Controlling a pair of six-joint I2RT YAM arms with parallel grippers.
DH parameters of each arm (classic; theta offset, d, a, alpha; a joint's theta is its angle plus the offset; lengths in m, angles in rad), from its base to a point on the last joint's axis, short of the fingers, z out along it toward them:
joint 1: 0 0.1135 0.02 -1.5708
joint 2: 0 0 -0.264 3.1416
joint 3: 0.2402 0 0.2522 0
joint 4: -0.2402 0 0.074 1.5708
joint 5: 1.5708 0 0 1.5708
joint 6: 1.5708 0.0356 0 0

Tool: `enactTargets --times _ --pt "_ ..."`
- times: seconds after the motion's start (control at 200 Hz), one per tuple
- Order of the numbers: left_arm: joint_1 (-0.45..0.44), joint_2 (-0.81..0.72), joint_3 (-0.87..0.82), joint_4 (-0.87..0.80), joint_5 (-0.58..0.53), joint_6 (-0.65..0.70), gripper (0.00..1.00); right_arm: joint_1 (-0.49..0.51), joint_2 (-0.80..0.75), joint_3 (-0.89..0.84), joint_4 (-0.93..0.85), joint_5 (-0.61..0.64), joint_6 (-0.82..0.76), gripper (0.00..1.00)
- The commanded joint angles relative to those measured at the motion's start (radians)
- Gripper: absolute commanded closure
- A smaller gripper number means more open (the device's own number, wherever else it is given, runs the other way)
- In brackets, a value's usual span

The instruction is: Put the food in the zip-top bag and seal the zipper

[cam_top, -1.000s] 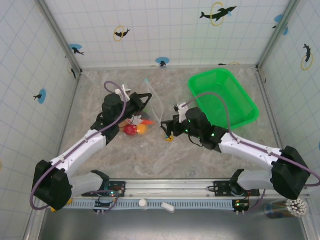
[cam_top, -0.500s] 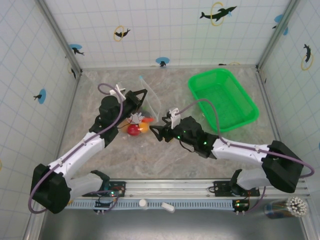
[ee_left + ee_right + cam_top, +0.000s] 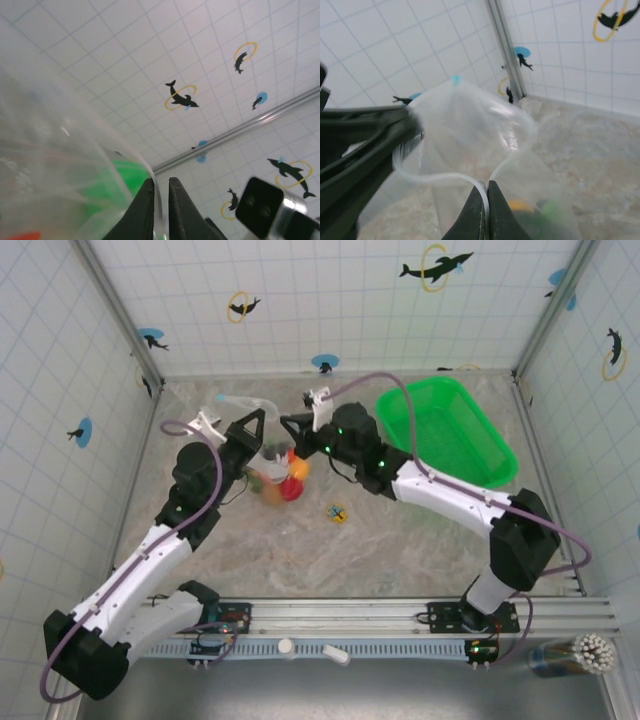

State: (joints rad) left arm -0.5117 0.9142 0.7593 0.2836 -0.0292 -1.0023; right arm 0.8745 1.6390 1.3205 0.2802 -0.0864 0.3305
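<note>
The zip-top bag point(image 3: 268, 455) hangs between my two grippers above the table, its mouth up. The food point(image 3: 283, 481) shows red, orange and green in its bottom, and blurred through the plastic as an orange piece point(image 3: 520, 205). My left gripper point(image 3: 259, 417) is closed on the near side of the zipper, partway along; its strip point(image 3: 159, 202) runs between the nearly touching fingers of that gripper point(image 3: 160, 184). My right gripper point(image 3: 285, 422) is shut on the zipper point(image 3: 436, 177) at the bag's right end, strip pinched at the tips of the gripper point(image 3: 486, 187). The mouth bows open in a loop.
A tiny yellow-and-black trinket point(image 3: 337, 512) lies on the marble table in front of the bag. The green mesh basket point(image 3: 450, 430) stands at the back right, under my right forearm. The tiled back wall is close behind both grippers.
My right gripper left the spot by the trinket, went to the bag's mouth and shut on the zipper. Both grippers have lifted the bag with the food toward the back.
</note>
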Motion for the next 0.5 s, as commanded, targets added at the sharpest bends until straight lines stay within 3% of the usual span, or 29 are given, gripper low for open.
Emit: enactTargets --times 0.0,0.075,0.15,0.17,0.34,0.495 --pt "-0.007 -0.027 0.069 -0.061 -0.029 0.108 0.50 -0.030 0.057 0.166 -0.128 -0.174 -0.053 1.00" --pt "-0.008 -0.034 0.136 -0.170 -0.005 0.201 0.26 -0.037 0.076 0.262 -0.234 -0.240 -0.115 1.00" --pt "-0.006 -0.045 0.207 -0.295 0.011 0.326 0.12 -0.055 0.082 0.354 -0.361 -0.274 -0.189 1.00" --pt "-0.007 -0.049 0.209 -0.321 0.003 0.354 0.03 -0.064 0.080 0.376 -0.387 -0.286 -0.213 1.00" --pt "-0.006 -0.145 0.226 -0.392 -0.067 0.537 0.03 -0.167 0.027 0.458 -0.539 -0.430 -0.299 1.00" --pt "-0.006 -0.310 0.066 -0.317 -0.135 0.657 0.08 -0.276 -0.072 0.405 -0.582 -0.459 -0.335 1.00"
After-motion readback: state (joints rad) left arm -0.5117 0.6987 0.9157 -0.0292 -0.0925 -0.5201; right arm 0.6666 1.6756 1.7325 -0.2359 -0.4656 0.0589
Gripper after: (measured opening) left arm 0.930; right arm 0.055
